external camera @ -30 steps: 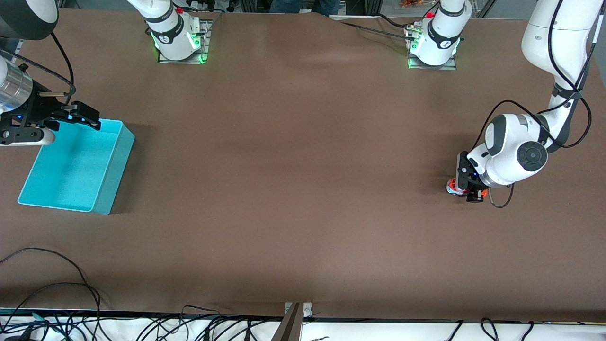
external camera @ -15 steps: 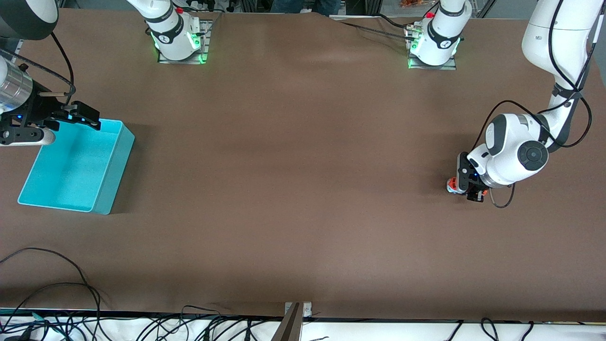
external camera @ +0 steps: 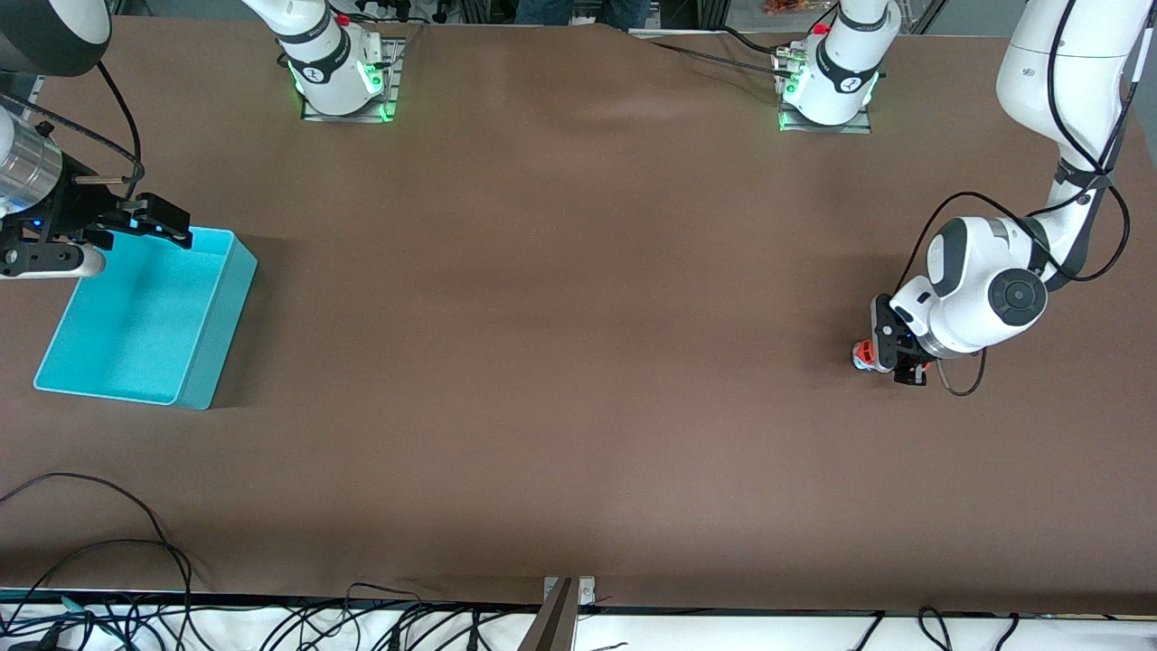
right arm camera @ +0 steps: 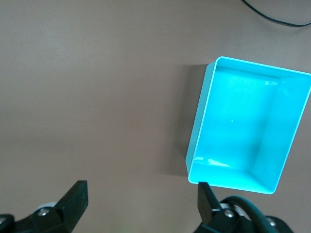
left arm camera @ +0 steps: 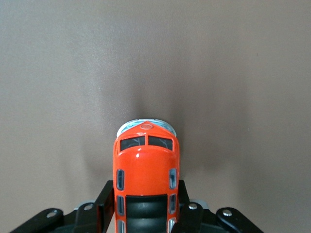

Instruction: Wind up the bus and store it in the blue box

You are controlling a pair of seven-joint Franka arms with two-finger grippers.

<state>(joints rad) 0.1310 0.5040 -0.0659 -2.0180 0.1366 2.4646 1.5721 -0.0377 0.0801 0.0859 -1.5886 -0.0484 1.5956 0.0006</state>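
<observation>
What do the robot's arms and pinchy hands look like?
Both arms are glossy white with rounded joints, dark rings and round dark caps, and their bases glow green. Black cables loop along them. The left gripper and the right gripper are black, each with two flat fingers and tiny blue lights.

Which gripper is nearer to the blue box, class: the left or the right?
The right. The right gripper hangs open over the blue box, above its rim farthest from the front camera. The left gripper is at the left arm's end of the table, shut on the bus.
</observation>
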